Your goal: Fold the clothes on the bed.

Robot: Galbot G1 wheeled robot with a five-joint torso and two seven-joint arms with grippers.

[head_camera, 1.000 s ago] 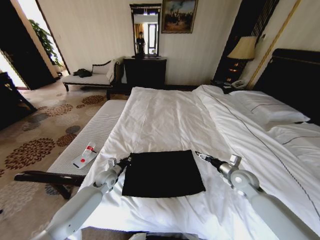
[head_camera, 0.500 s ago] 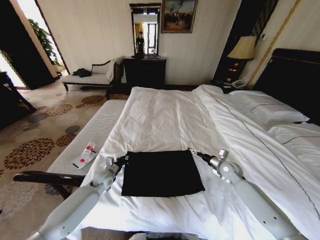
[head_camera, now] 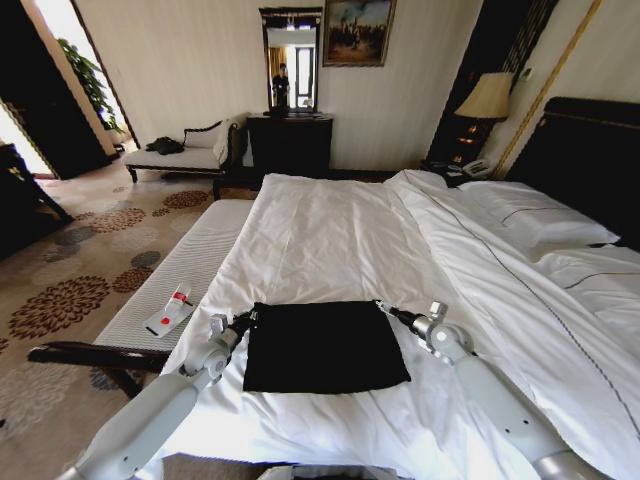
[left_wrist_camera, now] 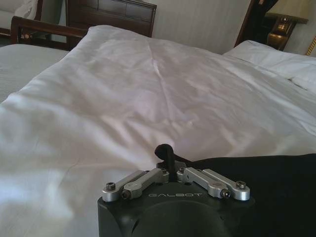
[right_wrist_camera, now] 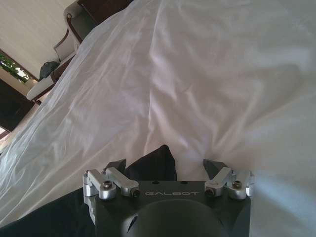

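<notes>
Both grippers have crept to the far corners of the shirt, already a rectangle on the bed: left gripper pinched shut there, right gripper spread wide; final folds remain

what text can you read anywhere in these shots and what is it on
"GALBOT" on the black body of the left claw.
"GALBOT" on the black body of the right claw.
The T-shirt shows plain black fabric, no lettering facing up.
The flat card and small bottle on the bench: any print too small to read.
</notes>
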